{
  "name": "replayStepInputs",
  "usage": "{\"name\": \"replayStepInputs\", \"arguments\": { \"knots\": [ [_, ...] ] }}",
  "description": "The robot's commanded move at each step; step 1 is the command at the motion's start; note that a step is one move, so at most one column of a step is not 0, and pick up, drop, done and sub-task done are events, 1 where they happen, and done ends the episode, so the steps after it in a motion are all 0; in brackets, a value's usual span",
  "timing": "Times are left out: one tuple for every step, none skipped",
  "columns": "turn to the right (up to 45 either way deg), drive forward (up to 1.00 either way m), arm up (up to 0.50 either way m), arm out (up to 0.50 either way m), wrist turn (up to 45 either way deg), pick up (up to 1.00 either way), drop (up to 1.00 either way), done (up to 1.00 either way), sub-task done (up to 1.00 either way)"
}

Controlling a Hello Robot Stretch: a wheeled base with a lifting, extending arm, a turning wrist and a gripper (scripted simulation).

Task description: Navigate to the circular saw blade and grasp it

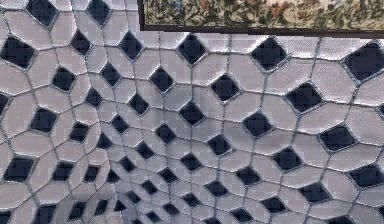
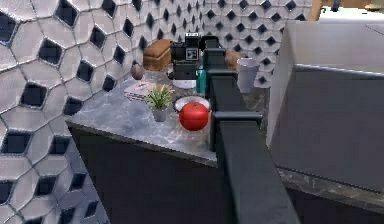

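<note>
A stone countertop (image 2: 120,118) runs away along a patterned tile wall in the arm side view. On it lie a pale flat round disc (image 2: 186,100) and a greyer flat one (image 2: 183,84); I cannot tell whether either is the saw blade. A red ball-shaped thing (image 2: 194,117) sits in front of them. The dark arm bar (image 2: 245,150) rises from the bottom edge over the counter. At its far end the gripper's dark body (image 2: 187,52) stands among the things at the back of the counter. I cannot tell whether it holds anything.
A small potted plant (image 2: 159,100), a brown box (image 2: 157,55), a teal bottle (image 2: 202,80) and a grey cup (image 2: 247,73) also stand on the counter. A big grey cabinet (image 2: 330,95) rises at the right. Ahead, a tiled wall (image 1: 150,120) stands close, with a framed picture (image 1: 260,14) on it.
</note>
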Motion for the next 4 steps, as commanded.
{"name": "replayStepInputs", "arguments": {
  "knots": [
    [0.0,0.0,0.0,0.0,9.0,0.0,0.0,0.0,0.0],
    [0.0,0.0,-0.16,0.0,0.0,0.0,0.0,0.0,0.0],
    [0.0,0.0,0.0,0.0,0.0,1.0,0.0,0.0,0.0],
    [0.0,0.0,0.1,0.0,0.0,0.0,0.0,0.0,0.0]
  ]
}}
